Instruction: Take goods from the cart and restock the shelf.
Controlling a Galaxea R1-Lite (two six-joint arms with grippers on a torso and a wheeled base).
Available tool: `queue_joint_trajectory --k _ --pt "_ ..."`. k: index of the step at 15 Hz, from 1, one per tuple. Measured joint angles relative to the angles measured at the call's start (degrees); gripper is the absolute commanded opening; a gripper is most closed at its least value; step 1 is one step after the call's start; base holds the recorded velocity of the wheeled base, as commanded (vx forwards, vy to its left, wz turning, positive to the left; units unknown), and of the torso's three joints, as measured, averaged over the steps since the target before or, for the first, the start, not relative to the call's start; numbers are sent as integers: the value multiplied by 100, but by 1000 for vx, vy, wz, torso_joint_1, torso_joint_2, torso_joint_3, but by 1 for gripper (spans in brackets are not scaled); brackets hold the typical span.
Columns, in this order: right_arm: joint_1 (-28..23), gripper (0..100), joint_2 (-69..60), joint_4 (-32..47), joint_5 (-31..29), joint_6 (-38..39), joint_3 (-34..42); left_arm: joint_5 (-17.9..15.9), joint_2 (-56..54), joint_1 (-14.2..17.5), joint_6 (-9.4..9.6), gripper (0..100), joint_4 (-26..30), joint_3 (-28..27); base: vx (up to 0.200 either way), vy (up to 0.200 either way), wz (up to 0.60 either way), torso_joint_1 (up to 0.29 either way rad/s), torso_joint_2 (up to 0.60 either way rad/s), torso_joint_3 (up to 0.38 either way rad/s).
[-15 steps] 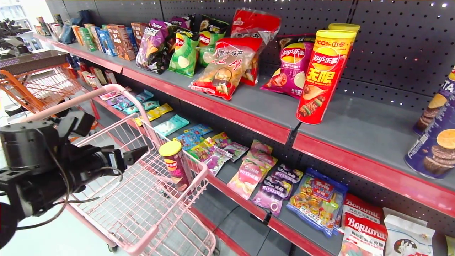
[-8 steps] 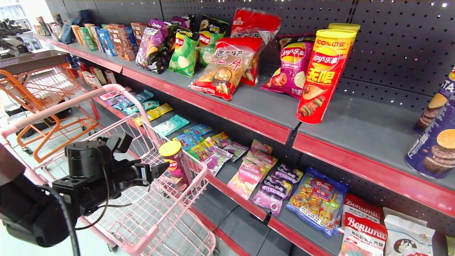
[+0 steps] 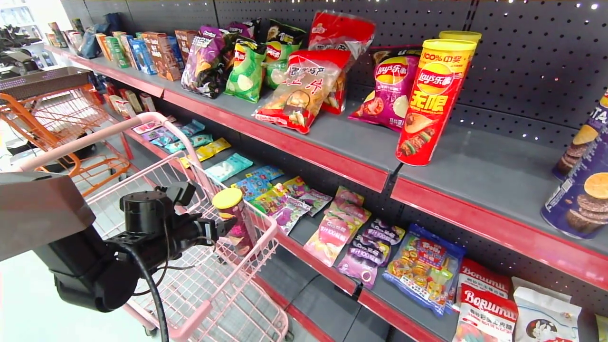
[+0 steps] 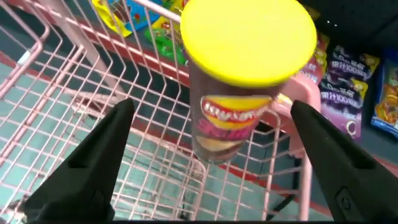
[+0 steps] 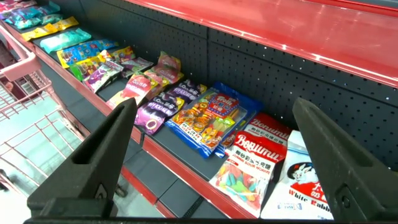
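We see the head view brightly and evenly lit from above. Glare streaks the glossy red bag (image 3: 339, 28) on the upper shelf (image 3: 361, 137), and small bright specks dot the pegboard (image 3: 536, 57). The lower shelf (image 3: 313, 262) lies in the shade of the one above. The floor (image 3: 28, 313) at the left washes out pale. Straight shelf edges bow toward the borders. In the right wrist view we find a sheen along the red shelf lip (image 5: 298, 31).

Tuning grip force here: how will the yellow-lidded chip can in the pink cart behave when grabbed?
The chip can stands tall and narrow in the cart, so a nudge may tip it. Its round glossy wall looks stiff but could slip or roll. As a snack tube, it is probably light.
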Motion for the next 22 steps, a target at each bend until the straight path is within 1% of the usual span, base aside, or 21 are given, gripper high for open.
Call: queue_joint_trajectory --k 1,7,10,12,13,16,20,21,22 --pt "-2 100 -2 0 0 -2 0 -28 100 -2 51 100 0 -129 0 0 0 0 0 0" --pt "0 100 -2 0 5 -44 0 -69 435 -251 65 100 2 -446 0 0 0 0 0 0" --pt "0 100 -2 0 6 -46 0 -66 584 -286 207 100 -2 -680 0 0 0 0 0 0" --pt "2 100 -2 -2 5 -44 0 -66 651 -286 216 100 -2 -791 0 0 0 0 0 0" --pt "0 100 -2 0 5 -44 0 -63 689 -286 218 0 -6 -863 0 0 0 0 0 0" --pt "-2 100 -2 0 5 -44 0 -37 794 -286 227 0 -5 -1023 0 0 0 0 0 0" --pt "0 100 -2 0 5 -41 0 -26 758 -267 229 0 -16 -981 0 0 0 0 0 0" --pt "0 100 -2 0 5 -38 0 -28 673 -240 227 0 41 -957 0 0 0 0 0 0" --pt "-2 100 -2 0 6 -35 0 -30 496 -204 227 0 235 -909 0 0 0 0 0 0"
